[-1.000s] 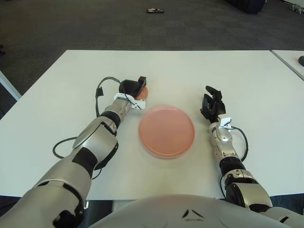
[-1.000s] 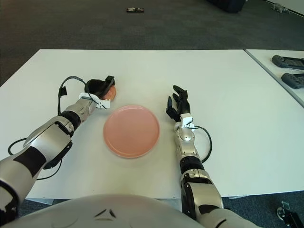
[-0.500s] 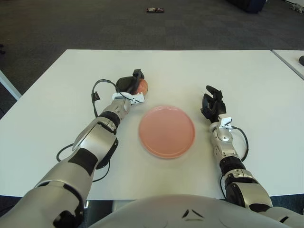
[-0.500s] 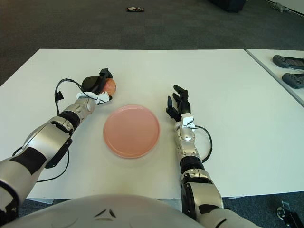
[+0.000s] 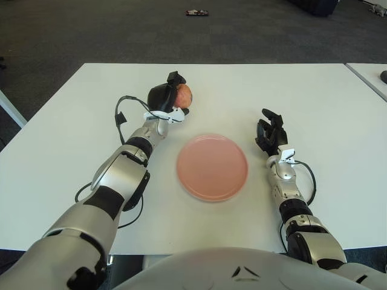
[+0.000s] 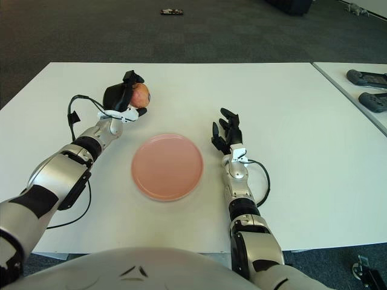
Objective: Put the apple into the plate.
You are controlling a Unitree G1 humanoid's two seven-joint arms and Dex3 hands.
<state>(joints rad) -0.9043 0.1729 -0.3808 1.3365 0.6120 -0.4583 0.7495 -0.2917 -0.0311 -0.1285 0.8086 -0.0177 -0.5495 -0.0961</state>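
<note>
My left hand (image 5: 170,96) holds a reddish apple (image 5: 183,94), lifted above the white table (image 5: 91,121), to the upper left of the plate. Its black fingers wrap the apple from the left side. The pink round plate (image 5: 212,167) lies flat in the middle of the table, with nothing in it. My right hand (image 5: 270,132) shows to the right of the plate, fingers spread and holding nothing.
A black cable (image 5: 121,118) loops from the left wrist along the forearm. A second table (image 6: 357,78) at the far right carries dark controllers (image 6: 365,78). A small dark object (image 5: 197,12) lies on the floor beyond the table.
My left hand has closed on the apple and raised it off the table, moving up and slightly back. The right hand and the plate stay where they were.
</note>
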